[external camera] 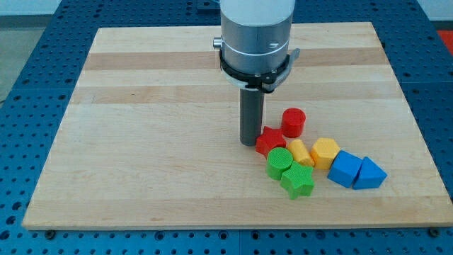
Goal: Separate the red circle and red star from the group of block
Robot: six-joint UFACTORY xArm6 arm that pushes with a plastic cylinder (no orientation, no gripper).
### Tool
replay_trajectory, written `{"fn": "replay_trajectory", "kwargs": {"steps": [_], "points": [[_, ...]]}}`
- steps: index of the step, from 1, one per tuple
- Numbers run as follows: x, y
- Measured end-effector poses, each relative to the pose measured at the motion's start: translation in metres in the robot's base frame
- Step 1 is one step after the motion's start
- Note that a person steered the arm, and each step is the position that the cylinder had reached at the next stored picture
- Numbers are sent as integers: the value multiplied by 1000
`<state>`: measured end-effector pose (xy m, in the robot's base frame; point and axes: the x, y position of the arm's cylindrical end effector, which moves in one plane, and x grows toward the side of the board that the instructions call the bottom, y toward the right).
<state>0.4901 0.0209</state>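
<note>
My tip (248, 142) rests on the wooden board (141, 106), touching or almost touching the left side of the red star (270, 141). The red circle (293, 122) stands just up and to the right of the star, close to it. Both sit at the upper left of a cluster of blocks. Below the star lie a green circle (279, 162) and a green star (298, 182). To the right lie a yellow block (300, 152) and a yellow hexagon (325, 152).
A blue cube (344, 168) and a blue triangle (369, 173) end the cluster at the right, near the board's lower right part. The arm's grey body (256, 35) hangs over the board's upper middle. A blue perforated table (28, 57) surrounds the board.
</note>
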Motion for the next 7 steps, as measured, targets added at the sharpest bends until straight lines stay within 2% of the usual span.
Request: {"fn": "replay_trajectory", "kwargs": {"steps": [1,2,3,4,6,7], "points": [[-1,0],[-33,-4],[-78,6],[-130,45],[-135,36],[-122,36]]}}
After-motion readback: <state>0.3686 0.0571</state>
